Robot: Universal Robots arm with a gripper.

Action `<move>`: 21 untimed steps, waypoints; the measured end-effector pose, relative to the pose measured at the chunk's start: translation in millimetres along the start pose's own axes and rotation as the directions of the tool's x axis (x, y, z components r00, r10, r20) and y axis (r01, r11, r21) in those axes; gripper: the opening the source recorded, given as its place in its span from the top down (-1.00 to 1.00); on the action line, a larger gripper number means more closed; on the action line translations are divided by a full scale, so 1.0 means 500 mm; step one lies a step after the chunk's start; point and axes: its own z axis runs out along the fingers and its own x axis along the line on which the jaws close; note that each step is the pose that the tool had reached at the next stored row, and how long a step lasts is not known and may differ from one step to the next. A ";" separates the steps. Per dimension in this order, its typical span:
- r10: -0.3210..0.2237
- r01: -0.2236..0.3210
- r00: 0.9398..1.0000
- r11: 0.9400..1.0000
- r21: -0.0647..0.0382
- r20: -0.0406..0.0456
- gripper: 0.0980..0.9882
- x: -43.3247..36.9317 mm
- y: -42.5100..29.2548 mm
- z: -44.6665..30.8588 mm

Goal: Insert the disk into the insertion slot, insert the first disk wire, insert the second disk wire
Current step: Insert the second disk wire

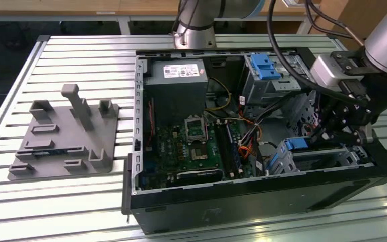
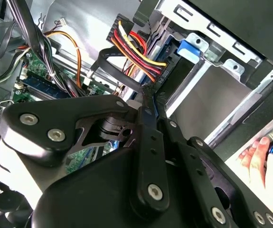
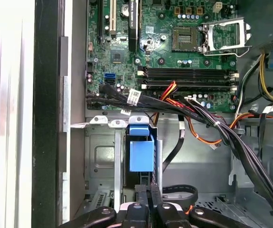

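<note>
Gripper [image 3: 148, 190]: lower middle of the first wrist view, just beside the disk's handle end.
Fingers [image 3: 141, 197]: nearly closed, a cable plug between them.
Disk [image 3: 141, 154]: blue caddy standing inside the insertion slot [image 3: 100, 161], lower centre.
Hand [image 2: 264, 164]: lower right of the second wrist view.

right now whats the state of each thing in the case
disk: standing on edge in the insertion slot, blue caddy showing
insertion slot: holds the disk
claw: shut on a cable plug just off the disk's caddy
cpu socket: empty, retention frame up
ram slots: unfilled
case: side panel off, lying flat
</note>
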 end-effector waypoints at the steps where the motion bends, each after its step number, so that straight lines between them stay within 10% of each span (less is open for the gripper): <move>1: 0.000 0.000 1.000 1.000 0.000 0.000 0.89 0.000 0.000 0.001; 8: 0.000 0.000 1.000 1.000 0.000 0.000 0.74 0.002 0.000 -0.006; 21: 0.000 0.000 1.000 1.000 0.000 0.000 0.62 -0.003 0.001 -0.124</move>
